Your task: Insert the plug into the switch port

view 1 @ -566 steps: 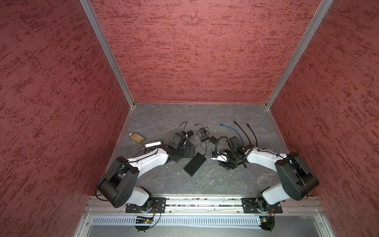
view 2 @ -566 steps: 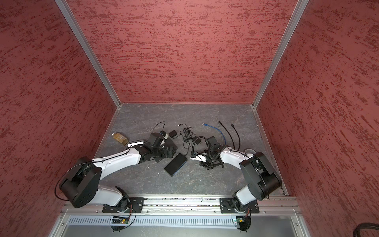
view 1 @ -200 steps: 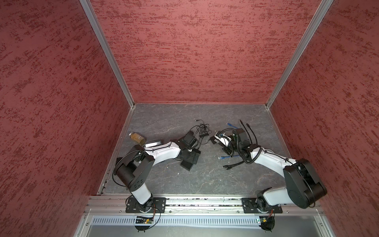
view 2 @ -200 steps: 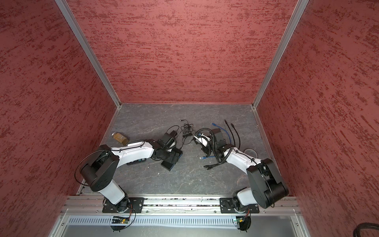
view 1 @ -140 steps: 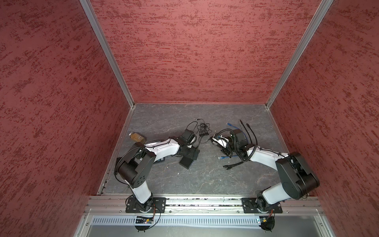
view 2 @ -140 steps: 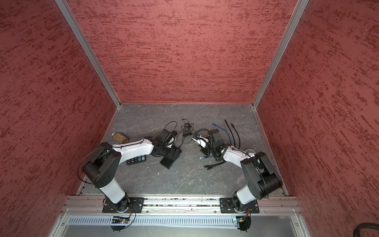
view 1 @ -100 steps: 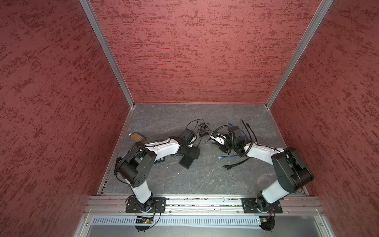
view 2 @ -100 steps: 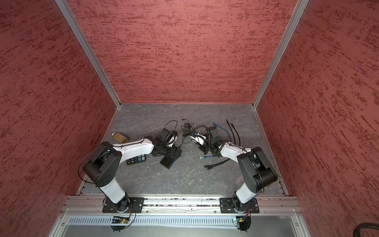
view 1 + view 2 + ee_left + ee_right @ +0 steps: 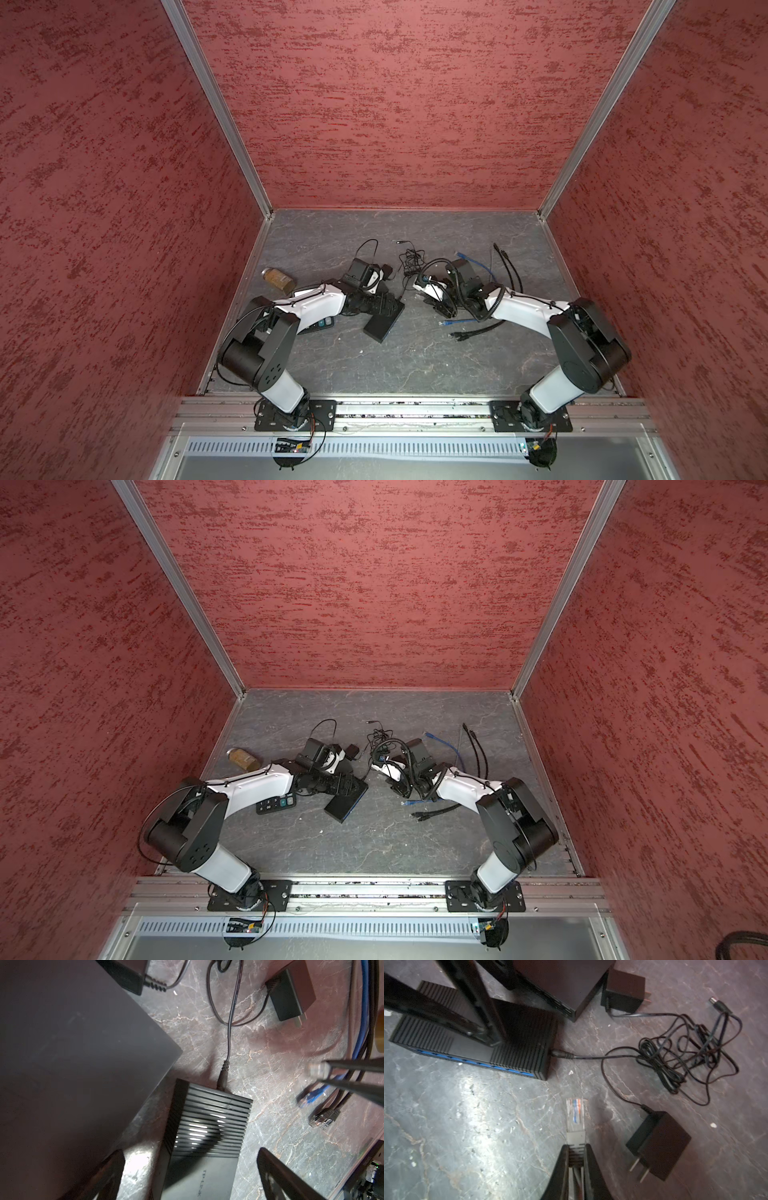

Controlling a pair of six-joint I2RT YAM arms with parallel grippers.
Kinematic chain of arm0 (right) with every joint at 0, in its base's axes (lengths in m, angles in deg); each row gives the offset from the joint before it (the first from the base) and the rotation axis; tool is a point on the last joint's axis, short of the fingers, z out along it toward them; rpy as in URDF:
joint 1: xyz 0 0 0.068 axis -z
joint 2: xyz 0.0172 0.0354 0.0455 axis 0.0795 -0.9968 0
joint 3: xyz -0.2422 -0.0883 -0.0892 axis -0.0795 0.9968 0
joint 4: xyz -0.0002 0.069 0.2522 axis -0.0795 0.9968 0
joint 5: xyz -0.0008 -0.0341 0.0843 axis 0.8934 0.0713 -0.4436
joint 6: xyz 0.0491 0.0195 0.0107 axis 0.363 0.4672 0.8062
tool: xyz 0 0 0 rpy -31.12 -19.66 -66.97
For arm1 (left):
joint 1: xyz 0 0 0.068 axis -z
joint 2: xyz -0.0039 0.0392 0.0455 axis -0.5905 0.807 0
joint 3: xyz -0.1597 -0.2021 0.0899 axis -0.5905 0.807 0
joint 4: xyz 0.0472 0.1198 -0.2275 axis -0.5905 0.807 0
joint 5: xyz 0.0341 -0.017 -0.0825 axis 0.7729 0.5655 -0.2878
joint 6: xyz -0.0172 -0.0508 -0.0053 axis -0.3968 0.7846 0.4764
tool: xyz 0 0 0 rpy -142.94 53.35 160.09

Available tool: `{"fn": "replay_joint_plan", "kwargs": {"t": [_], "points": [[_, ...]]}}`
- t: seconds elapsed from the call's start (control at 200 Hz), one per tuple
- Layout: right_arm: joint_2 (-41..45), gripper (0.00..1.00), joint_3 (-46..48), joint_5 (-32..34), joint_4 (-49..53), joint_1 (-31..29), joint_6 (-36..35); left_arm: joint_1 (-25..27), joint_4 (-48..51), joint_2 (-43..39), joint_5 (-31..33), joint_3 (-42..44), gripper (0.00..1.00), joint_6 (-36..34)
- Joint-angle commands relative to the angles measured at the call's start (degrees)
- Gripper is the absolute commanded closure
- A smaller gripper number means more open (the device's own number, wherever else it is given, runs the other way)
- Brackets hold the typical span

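- The right gripper (image 9: 576, 1147) is pinched tight on the boot of the clear plug (image 9: 575, 1112), which juts out ahead of the fingertips, near the switch (image 9: 519, 1055) but apart from it.
- The left gripper (image 9: 190, 1152) is spread wide with a finger on either side of the switch, gripping nothing.
- The blue port face (image 9: 477, 1062) runs along the switch's long side. The plug points more at the corner by the power lead (image 9: 560, 1054).
- Likely risks:
  - A skewed approach could jam the plug on a port rim.
  - Pushing an unclamped switch would slide it away.
  - Held only by the boot, the plug may pivot.
  - The adapter (image 9: 658, 1142) and tangled cord (image 9: 685, 1053) could snag a sweep.
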Motion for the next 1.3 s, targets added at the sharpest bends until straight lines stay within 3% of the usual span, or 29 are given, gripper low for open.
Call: {"fn": "replay_joint_plan", "kwargs": {"t": [0.0, 0.426, 1.012, 1.292], "points": [[2.7, 0.97, 0.8, 0.3, 1.0, -1.4, 5.9, -0.4, -2.2, 0.2, -0.5, -0.1, 0.01, 1.6], [5.6, 0.98, 7.0, 2.3, -10.9, -6.4, 20.6, -0.5, -2.2, 0.8, 0.2, 0.3, 0.02, 2.3], [-2.1, 0.98, 8.8, 6.0, -16.0, -11.2, 19.1, -0.2, -2.6, 1.7, 3.8, 0.1, 0.03, 5.8], [-4.4, 0.98, 8.0, 8.7, -17.6, -13.1, 19.7, 1.1, -0.2, 4.4, 8.6, -2.6, 0.11, 10.0]]}}
